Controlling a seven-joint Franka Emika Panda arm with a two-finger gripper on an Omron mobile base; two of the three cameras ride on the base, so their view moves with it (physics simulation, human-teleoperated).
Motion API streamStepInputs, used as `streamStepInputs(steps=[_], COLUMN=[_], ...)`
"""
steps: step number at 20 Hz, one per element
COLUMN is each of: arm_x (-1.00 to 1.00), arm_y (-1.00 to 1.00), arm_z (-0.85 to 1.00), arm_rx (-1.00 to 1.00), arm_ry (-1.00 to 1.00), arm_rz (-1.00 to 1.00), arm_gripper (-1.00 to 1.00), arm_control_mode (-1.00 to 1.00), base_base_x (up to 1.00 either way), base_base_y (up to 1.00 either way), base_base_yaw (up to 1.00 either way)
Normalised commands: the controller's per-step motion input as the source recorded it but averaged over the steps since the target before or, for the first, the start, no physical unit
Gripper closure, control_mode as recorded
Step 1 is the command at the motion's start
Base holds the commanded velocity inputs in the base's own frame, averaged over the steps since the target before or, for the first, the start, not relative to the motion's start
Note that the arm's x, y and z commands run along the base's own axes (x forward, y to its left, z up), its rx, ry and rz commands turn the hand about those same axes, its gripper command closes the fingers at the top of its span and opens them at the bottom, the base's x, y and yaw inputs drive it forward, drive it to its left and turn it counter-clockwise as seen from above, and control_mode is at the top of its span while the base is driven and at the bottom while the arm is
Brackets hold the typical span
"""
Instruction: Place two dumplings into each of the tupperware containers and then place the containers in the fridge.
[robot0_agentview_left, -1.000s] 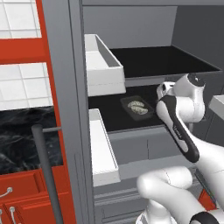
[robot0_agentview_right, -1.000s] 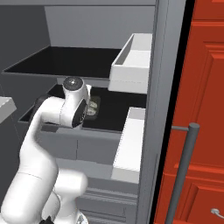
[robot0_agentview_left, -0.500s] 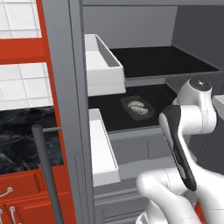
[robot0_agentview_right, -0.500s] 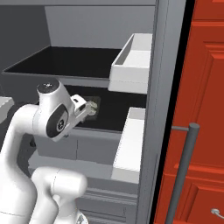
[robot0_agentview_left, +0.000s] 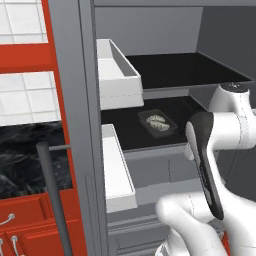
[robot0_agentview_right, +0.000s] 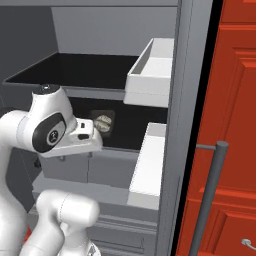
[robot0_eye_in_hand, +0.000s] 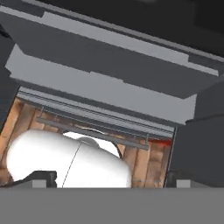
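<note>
Open fridge (robot0_agentview_left: 80, 100), grey tupperware container (robot0_agentview_left: 158, 123) with dumplings (robot0_agentview_left: 156, 121) resting on the dark lower shelf (robot0_agentview_left: 125, 132), well inside, claw (robot0_eye_in_hand: 111, 181) spread open and empty, well apart from the container, pointing down past the grey drawer front (robot0_eye_in_hand: 105, 87)

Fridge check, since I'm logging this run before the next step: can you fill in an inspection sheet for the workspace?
Surface: dark fridge shelf, middle level, carries one container.
Job's things: tupperware container rests on that shelf with dumplings inside; fridge stands open.
Clutter: nothing seen.
Gripper: gripper open, empty, facing down at the fridge's lower front and the wooden floor.
Cables: nothing seen.
Surroundings: white door bins; red cabinets; white tiled wall.
</note>
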Motion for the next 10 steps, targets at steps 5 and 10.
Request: streamStepInputs(steps=[5,10], arm_x=[-0.58,-0.05], arm_y=[0.18,0.23], arm_z=[-0.11,-0.01], arm_rx=[0.16,0.00], arm_ry=[-0.02,-0.22], arm_rz=[-0.65,-0.08], arm_gripper=[-1.00,-1.00], arm_control_mode=[-1.00,-1.00], base_base_x=[0.00,0.00], base_base_y=[0.00,0.00], base_base_yaw=[0.00,0.00])
